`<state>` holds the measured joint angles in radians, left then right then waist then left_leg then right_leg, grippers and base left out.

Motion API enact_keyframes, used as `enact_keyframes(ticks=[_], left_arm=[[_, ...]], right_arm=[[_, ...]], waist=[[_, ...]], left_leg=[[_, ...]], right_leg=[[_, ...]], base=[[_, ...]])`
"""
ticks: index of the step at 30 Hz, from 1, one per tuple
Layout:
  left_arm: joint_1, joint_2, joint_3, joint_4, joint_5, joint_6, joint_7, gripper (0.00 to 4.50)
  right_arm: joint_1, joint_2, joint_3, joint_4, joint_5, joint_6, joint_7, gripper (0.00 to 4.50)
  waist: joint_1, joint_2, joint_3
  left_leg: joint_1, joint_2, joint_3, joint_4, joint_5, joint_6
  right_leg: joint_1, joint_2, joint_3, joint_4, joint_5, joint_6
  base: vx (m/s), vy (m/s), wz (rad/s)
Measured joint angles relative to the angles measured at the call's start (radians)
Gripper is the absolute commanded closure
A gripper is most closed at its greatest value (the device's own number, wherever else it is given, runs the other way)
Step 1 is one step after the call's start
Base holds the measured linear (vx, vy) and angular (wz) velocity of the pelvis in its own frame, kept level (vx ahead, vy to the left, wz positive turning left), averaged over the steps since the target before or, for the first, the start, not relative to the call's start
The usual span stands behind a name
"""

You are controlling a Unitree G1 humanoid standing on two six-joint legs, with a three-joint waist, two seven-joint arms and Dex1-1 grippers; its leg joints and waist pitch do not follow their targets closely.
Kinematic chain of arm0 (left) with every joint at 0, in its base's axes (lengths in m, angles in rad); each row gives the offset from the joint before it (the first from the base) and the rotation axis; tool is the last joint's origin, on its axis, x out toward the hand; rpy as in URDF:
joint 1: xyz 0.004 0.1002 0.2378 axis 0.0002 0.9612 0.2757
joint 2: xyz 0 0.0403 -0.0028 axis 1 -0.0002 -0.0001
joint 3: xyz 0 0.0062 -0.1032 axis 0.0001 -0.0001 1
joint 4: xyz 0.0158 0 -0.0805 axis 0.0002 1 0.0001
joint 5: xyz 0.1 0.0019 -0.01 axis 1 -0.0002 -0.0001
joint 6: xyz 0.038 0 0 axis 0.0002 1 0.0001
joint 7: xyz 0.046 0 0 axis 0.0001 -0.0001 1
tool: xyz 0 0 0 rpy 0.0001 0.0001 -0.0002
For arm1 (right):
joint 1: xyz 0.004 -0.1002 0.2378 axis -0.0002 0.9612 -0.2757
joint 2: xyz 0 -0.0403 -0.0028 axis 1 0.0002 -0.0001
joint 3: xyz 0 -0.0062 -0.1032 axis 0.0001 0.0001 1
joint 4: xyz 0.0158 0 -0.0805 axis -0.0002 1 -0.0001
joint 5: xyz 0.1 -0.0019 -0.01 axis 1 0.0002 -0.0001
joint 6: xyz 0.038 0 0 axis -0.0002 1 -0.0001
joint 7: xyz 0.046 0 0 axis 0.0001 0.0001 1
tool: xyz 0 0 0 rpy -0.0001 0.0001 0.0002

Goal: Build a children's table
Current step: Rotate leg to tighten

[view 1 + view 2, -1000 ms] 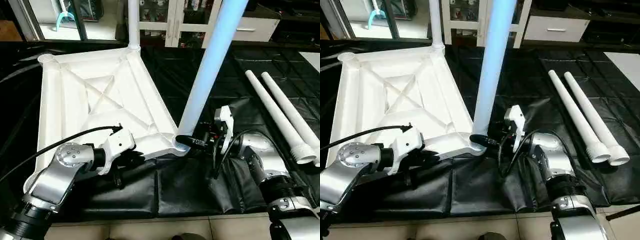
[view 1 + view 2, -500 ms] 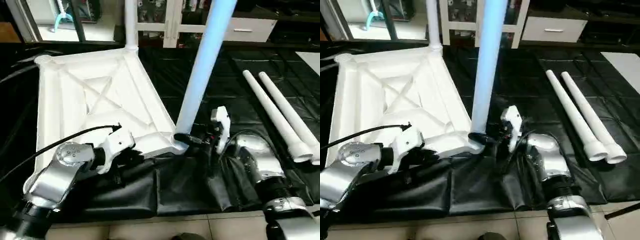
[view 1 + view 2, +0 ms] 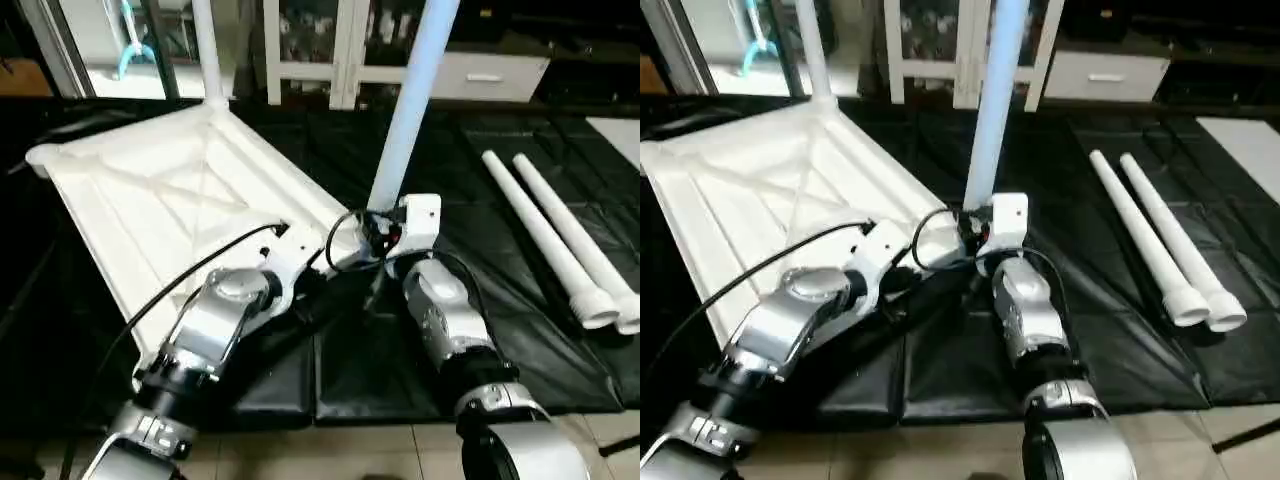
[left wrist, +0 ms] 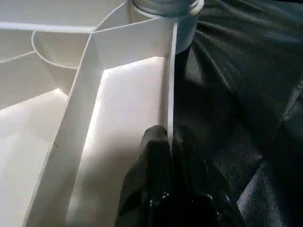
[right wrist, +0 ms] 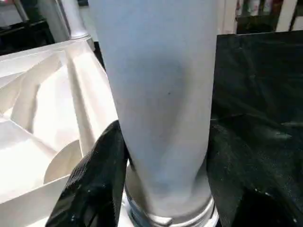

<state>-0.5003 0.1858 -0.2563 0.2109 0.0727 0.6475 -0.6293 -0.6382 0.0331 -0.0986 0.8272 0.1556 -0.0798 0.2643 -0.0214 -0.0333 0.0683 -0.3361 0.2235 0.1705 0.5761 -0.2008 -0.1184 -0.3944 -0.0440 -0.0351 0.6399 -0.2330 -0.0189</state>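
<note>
Left gripper (image 4: 168,142) pinches the tabletop (image 3: 150,200) rim; keep right gripper (image 5: 163,175) snug around the leg (image 3: 408,110), twisting upright

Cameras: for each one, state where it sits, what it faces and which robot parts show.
Head stereo pair: looks down over both silver forearms at the table top and two loose legs.
Left wrist: looks along the left gripper, shut on the top's rim.
Right wrist: looks along the right gripper, straddling the near standing leg.
Shared: both wrist views show that leg's socket.
</note>
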Motion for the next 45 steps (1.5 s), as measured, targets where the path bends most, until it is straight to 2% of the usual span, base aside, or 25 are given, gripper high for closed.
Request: enact_keyframes(ticks=[2, 4, 6, 8, 11, 15, 16, 18, 20, 26, 35, 39, 42, 45], left_arm=[[0.019, 0.028, -0.014, -0.028, 0.0, -0.022, -0.026, 4.5], [0.051, 0.081, -0.019, -0.078, -0.004, -0.046, -0.076, 4.5], [0.084, 0.146, -0.018, -0.12, -0.017, -0.086, -0.13, 4.5], [0.134, 0.225, -0.009, -0.166, -0.038, -0.15, -0.192, 4.5], [0.213, 0.338, 0.005, -0.238, -0.08, -0.226, -0.309, 4.5], [0.232, 0.379, 0.013, -0.264, -0.109, -0.234, -0.386, 4.5], [0.234, 0.384, 0.016, -0.265, -0.112, -0.237, -0.392, 4.5], [0.234, 0.389, 0.019, -0.265, -0.116, -0.24, -0.392, 4.5], [0.234, 0.393, 0.021, -0.263, -0.119, -0.242, -0.391, 4.5], [0.234, 0.395, 0.023, -0.262, -0.124, -0.24, -0.394, 4.5], [0.229, 0.388, 0.023, -0.249, -0.123, -0.23, -0.381, 4.5], [0.168, 0.3, 0.017, -0.203, -0.074, -0.162, -0.27, 4.5], [0.118, 0.211, 0.003, -0.159, -0.039, -0.103, -0.173, 4.5], [0.057, 0.108, -0.006, -0.09, -0.018, -0.04, -0.073, 4.5]], right_arm=[[0.008, -0.026, 0.0, -0.003, 0.005, -0.014, 0.097, 2.5], [0.024, -0.062, 0.013, -0.019, 0.024, -0.019, 0.23, 1.8], [0.048, -0.095, 0.03, -0.042, 0.069, -0.004, 0.373, 1.8], [0.061, -0.149, 0.061, -0.081, 0.105, 0.042, 0.544, 1.38], [0.085, -0.261, 0.124, -0.132, 0.117, 0.107, 0.784, 1.21], [0.087, -0.29, 0.154, -0.16, 0.118, 0.138, 0.916, 1.21], [0.087, -0.297, 0.154, -0.163, 0.123, 0.143, 0.94, 1.38], [0.087, -0.311, 0.154, -0.166, 0.133, 0.157, 0.965, 1.38], [0.087, -0.321, 0.152, -0.166, 0.146, 0.167, 0.979, 1.67], [0.086, -0.312, 0.144, -0.166, 0.154, 0.178, 0.98, 2.1], [0.093, -0.285, 0.147, -0.188, 0.125, 0.157, 0.919, 2.29], [0.088, -0.185, 0.111, -0.169, 0.067, 0.106, 0.602, 2.35], [0.06, -0.118, 0.091, -0.134, 0.033, 0.096, 0.356, 2.4], [0.035, -0.054, 0.056, -0.103, 0.025, 0.097, 0.146, 2.43]], waist=[[-0.001, 0.0, 0.0], [-0.003, 0.001, 0.0], [-0.005, 0.001, 0.0], [-0.011, 0.005, 0.002], [-0.008, 0.005, 0.005], [0.004, 0.003, 0.008], [0.004, 0.002, 0.009], [0.002, 0.001, 0.009], [0.001, 0.0, 0.01], [0.0, 0.001, 0.011], [0.0, 0.003, 0.013], [-0.012, 0.004, 0.012], [-0.014, 0.005, 0.011], [-0.009, 0.007, 0.008]], left_leg=[[-0.003, 0.0, -0.001, 0.0, 0.0, 0.0], [-0.006, 0.0, -0.001, -0.002, 0.0, 0.0], [-0.01, 0.001, -0.001, -0.002, 0.0, 0.001], [-0.014, 0.002, -0.002, -0.002, 0.0, 0.002], [-0.017, 0.002, -0.001, -0.003, 0.0, 0.01], [-0.016, 0.002, 0.0, -0.003, -0.001, 0.013], [-0.016, 0.002, 0.0, -0.002, -0.001, 0.013], [-0.016, 0.002, 0.001, -0.002, -0.001, 0.014], [-0.015, 0.002, 0.001, -0.002, -0.001, 0.014], [-0.014, 0.002, 0.001, -0.002, -0.001, 0.013], [-0.014, 0.002, 0.001, -0.002, -0.001, 0.013], [-0.011, 0.003, 0.002, -0.002, -0.001, 0.003], [-0.005, 0.002, 0.001, -0.002, -0.001, 0.002], [-0.003, 0.002, 0.001, -0.003, -0.001, 0.001]], right_leg=[[-0.001, 0.0, -0.001, -0.002, 0.003, -0.004], [-0.003, 0.0, -0.001, -0.004, 0.004, -0.006], [-0.007, 0.002, -0.003, -0.005, 0.004, -0.006], [-0.009, 0.002, -0.003, -0.007, 0.004, -0.007], [-0.009, 0.002, -0.004, -0.011, 0.004, -0.007], [-0.012, 0.0, -0.004, -0.013, 0.004, -0.007], [-0.012, -0.001, -0.004, -0.013, 0.004, -0.007], [-0.012, -0.001, -0.003, -0.013, 0.004, -0.007], [-0.012, -0.001, -0.003, -0.012, 0.004, -0.007], [-0.011, 0.0, -0.003, -0.011, 0.004, -0.007], [-0.01, 0.001, -0.003, -0.009, 0.004, -0.007], [-0.008, 0.002, -0.002, -0.006, 0.004, -0.008], [-0.005, 0.002, -0.001, -0.004, 0.004, -0.008], [-0.003, 0.002, -0.001, -0.004, 0.004, -0.007]], base=[[0.0, 0.0, 0.0], [0.0, 0.0, 0.0], [0.0, 0.0, 0.0], [0.0, 0.0, 0.0], [0.0, 0.0, 0.0], [0.0, 0.0, 0.0], [0.0, 0.0, 0.0], [0.0, 0.0, 0.0], [0.0, 0.0, 0.0], [0.0, 0.0, 0.0], [0.0, 0.0, 0.0], [0.0, 0.0, 0.0], [0.0, 0.0, 0.0], [0.0, 0.0, 0.0]])
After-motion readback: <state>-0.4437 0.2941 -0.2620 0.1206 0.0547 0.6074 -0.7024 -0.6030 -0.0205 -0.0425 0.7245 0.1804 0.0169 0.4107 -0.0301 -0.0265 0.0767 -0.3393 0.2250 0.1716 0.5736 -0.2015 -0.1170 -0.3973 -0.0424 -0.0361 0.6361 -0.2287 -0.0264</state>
